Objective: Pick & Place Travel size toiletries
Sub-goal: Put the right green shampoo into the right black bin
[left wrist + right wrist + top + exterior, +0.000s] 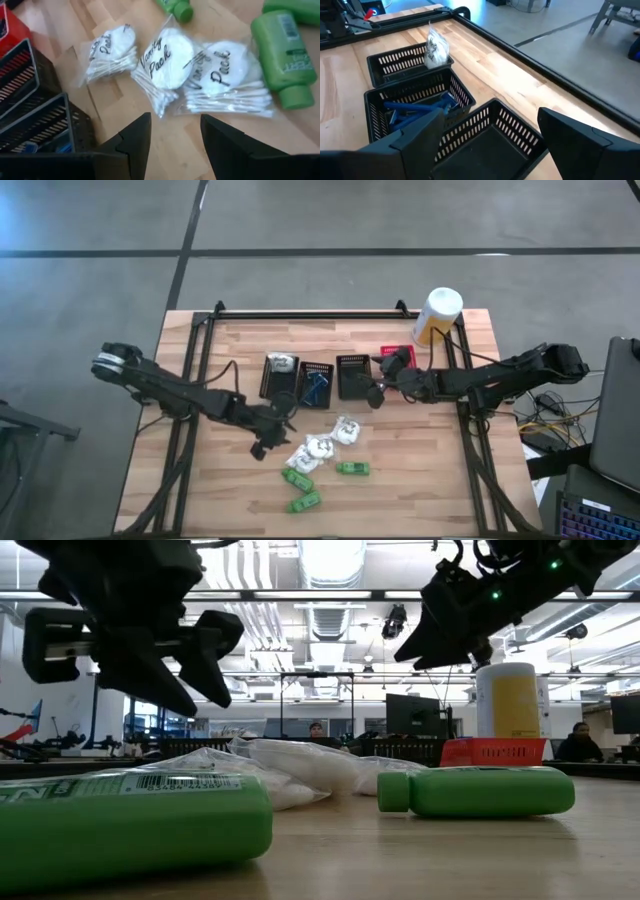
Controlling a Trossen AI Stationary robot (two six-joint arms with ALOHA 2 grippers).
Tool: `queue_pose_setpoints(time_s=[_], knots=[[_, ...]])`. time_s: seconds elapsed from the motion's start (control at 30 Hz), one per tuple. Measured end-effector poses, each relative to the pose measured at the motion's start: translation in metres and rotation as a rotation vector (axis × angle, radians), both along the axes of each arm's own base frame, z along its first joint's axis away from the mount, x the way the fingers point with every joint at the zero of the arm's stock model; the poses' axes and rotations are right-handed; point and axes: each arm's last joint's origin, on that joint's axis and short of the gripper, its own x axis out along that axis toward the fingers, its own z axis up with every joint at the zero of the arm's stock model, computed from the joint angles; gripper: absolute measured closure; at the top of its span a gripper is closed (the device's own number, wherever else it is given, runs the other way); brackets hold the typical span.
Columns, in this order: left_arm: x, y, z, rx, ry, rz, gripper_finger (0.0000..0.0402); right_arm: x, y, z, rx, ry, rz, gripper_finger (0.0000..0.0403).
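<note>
The left gripper (172, 132) is held, jaws parted and empty, above three clear-wrapped white vanity packs (170, 62) lying beside green plastic bottles (285, 57) on the wooden worktop (200, 490). The right gripper (490, 142), jaws spread and empty, is poised over a black mesh basket (485, 145).

Right gripper (490, 137) is hanging open over an empty black basket (492, 145); blue razors (417, 107) sitting at its 10 o'clock.
</note>
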Motion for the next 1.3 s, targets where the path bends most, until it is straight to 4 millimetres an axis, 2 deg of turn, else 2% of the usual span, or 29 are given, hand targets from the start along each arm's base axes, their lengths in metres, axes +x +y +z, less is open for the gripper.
queue_pose_setpoints(time_s=[0.13,0.3,0.47,0.73,1.0,1.13,1.3], knots=[[-0.001,-0.005,0.000,-0.024,0.004,-0.012,0.0225,-0.003,0.000,-0.007,0.048,-0.011,-0.018,0.0069],[-0.002,-0.006,0.000,-0.060,0.013,0.006,0.0226,-0.004,0.003,-0.012,0.183,-0.035,0.047,0.0057],[-0.002,-0.006,0.000,-0.055,0.014,0.028,0.0226,-0.001,0.006,-0.020,0.300,-0.023,0.079,0.0059],[-0.002,-0.005,-0.001,-0.049,0.017,0.036,0.0226,0.014,0.010,-0.053,0.399,0.115,0.112,0.0083],[-0.003,-0.005,-0.001,-0.037,0.022,0.037,0.0226,0.034,0.016,-0.070,0.580,0.213,0.189,0.0097],[-0.003,-0.004,-0.002,-0.028,0.035,0.042,0.0225,0.031,0.015,-0.078,0.615,0.309,0.124,0.0101],[-0.004,-0.003,-0.003,-0.007,0.035,0.060,0.0225,0.030,0.017,-0.077,0.575,0.291,0.098,0.0096]])
